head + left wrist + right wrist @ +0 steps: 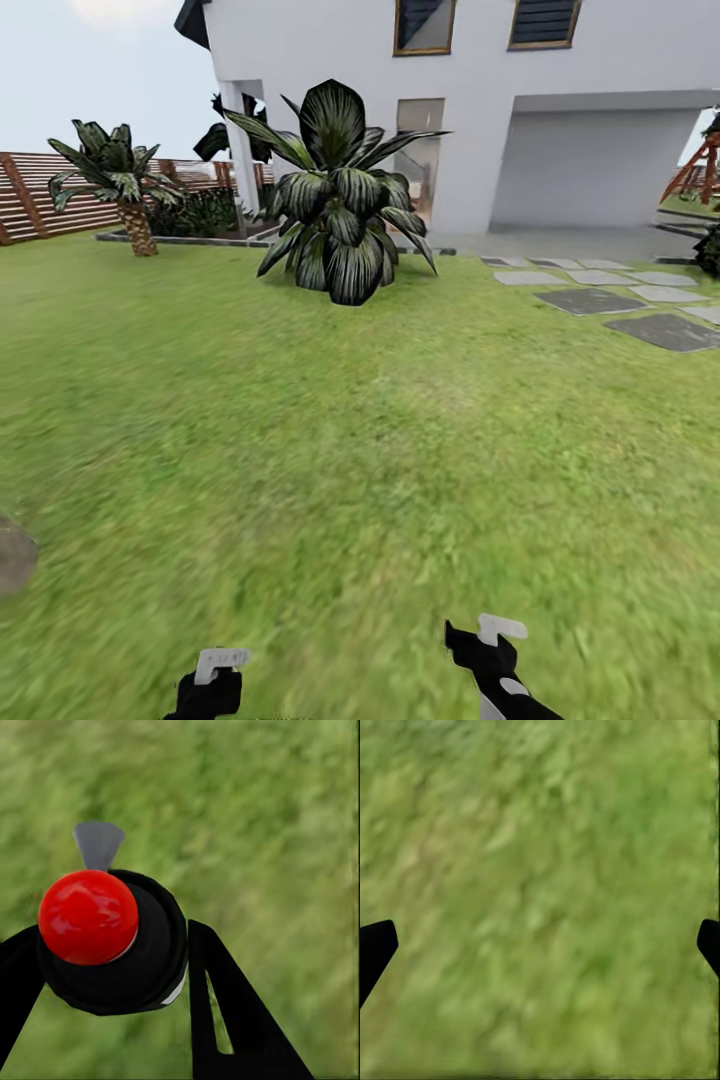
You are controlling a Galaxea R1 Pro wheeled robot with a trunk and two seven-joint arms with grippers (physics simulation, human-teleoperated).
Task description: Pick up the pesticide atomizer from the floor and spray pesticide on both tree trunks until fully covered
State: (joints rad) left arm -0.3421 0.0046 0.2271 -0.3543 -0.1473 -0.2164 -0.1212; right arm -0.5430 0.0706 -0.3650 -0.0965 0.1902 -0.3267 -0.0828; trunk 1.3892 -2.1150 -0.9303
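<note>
My left gripper [112, 971] is shut on the pesticide atomizer [154, 960], a black cylindrical bottle with a round red cap and a grey nozzle, seen end-on over blurred grass. In the head view the left gripper [213, 675] sits low at the bottom edge above the lawn. Beside it, my right gripper [488, 645] hangs over bare grass; in the right wrist view its fingertips [375, 945] stand far apart with nothing between them. The floor is green grass [360, 430]. A small palm tree and its trunk are in view.
A big dark leafy plant [340, 200] stands mid-lawn ahead, and a small palm [118, 180] by the slat fence [35, 195] at far left. The white house [520, 110] is behind. Grey stepping stones [620, 300] lie at right; a grey stone [12, 555] at left edge.
</note>
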